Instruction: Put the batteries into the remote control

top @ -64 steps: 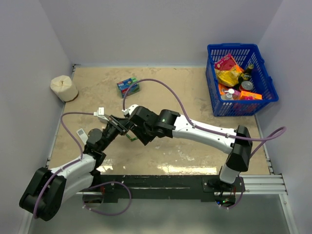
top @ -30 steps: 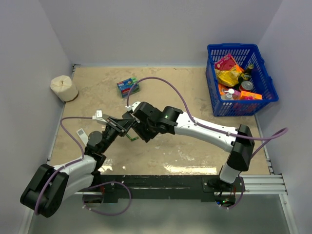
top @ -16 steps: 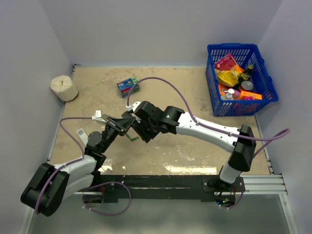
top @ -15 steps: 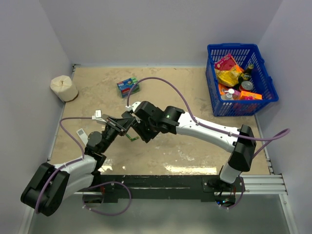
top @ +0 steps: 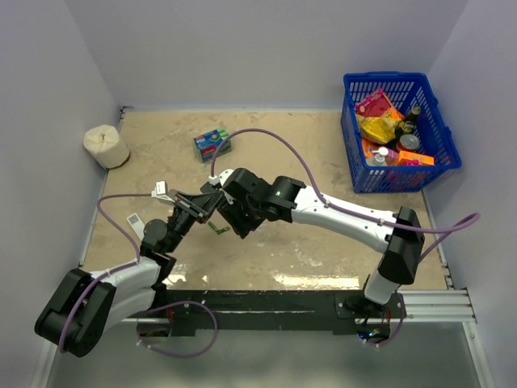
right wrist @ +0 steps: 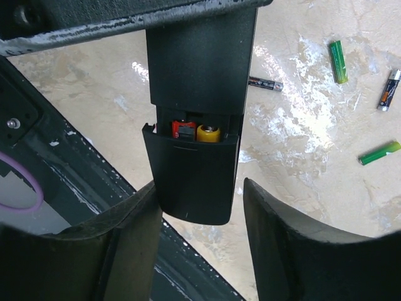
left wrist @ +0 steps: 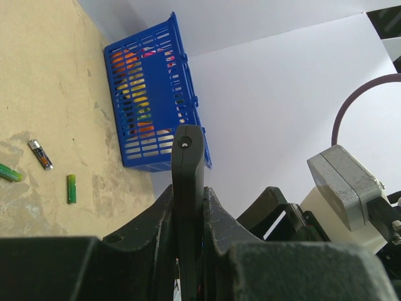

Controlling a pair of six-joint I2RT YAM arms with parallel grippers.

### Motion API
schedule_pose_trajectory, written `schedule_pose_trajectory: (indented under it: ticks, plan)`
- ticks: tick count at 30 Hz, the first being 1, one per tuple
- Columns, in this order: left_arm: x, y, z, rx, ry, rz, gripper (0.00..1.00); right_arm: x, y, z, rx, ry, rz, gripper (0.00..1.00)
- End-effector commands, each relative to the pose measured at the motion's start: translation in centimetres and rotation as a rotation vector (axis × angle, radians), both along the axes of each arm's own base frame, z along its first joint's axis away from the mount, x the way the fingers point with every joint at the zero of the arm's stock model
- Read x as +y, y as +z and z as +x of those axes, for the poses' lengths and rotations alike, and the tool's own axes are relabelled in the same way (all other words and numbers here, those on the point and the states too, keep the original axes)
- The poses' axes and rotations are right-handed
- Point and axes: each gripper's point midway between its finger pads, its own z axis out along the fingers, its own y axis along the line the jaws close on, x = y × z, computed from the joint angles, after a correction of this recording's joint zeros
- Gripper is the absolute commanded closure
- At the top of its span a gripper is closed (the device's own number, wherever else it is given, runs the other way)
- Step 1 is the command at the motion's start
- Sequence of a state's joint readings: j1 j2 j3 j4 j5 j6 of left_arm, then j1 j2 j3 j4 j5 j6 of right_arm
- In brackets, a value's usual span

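My left gripper [top: 187,208] is shut on the slim black remote control [right wrist: 200,56] and holds it tilted above the table; the left wrist view shows it edge-on [left wrist: 187,188] between the jaws. My right gripper [right wrist: 202,210] is open around the remote's end. The black back cover [right wrist: 193,182] sits partly slid on. Two batteries [right wrist: 195,131], one with a red end and one with a yellow end, show in the gap. My right gripper's left finger [right wrist: 128,238] is against the cover's edge and the right finger stands apart. Several loose batteries [right wrist: 338,61] lie on the table.
A blue basket [top: 397,129] full of packets stands at the back right. A tissue roll [top: 106,146] is at the back left and a blue-green packet [top: 212,145] at the back middle. A white remote [top: 161,191] lies left of the grippers.
Over two seconds the right gripper opened a little, and the left gripper lifted slightly. In the last half second almost nothing moved.
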State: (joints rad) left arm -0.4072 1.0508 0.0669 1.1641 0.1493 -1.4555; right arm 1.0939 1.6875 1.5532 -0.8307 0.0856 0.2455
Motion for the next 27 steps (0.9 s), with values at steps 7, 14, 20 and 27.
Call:
schedule_pose_trajectory:
  ticks: [7,14,20,27]
  plan:
    - [0.1,2.3,-0.4,-0.085,-0.004,-0.042,1.00,0.1,4.0,0.8,-0.069,-0.015,0.083,0.23]
    - [0.0,2.1,-0.5,-0.087,-0.007,-0.042,1.00,0.2,6.2,1.3,-0.091,-0.025,0.130,0.11]
    - [-0.1,2.5,-0.7,-0.104,-0.019,-0.052,1.00,-0.9,10.9,2.5,-0.017,-0.018,0.375,0.11]
    - [-0.3,3.7,-0.7,-0.135,-0.030,-0.063,1.00,-0.9,10.9,2.0,0.116,0.003,0.590,0.11]
